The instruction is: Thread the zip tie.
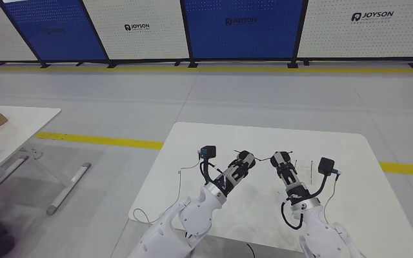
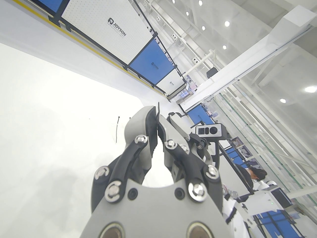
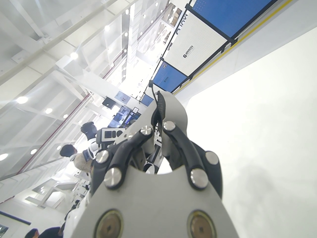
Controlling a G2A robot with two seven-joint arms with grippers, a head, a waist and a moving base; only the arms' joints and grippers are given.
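One zip tie (image 2: 158, 108), pinched in left pincer (image 2: 157, 125)

There are two thin black plastic zip ties (image 1: 262, 157), strung across centre frame, one nipped in the left gripper (image 1: 248, 157), the other in the right gripper (image 1: 279, 157), its small head (image 3: 150, 83) poking free past the fingertips. Another black zip tie (image 1: 312, 169) lies straight and flat on the white table (image 1: 213, 142), right of centre.

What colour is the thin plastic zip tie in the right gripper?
The zip tie is black; right wrist view.
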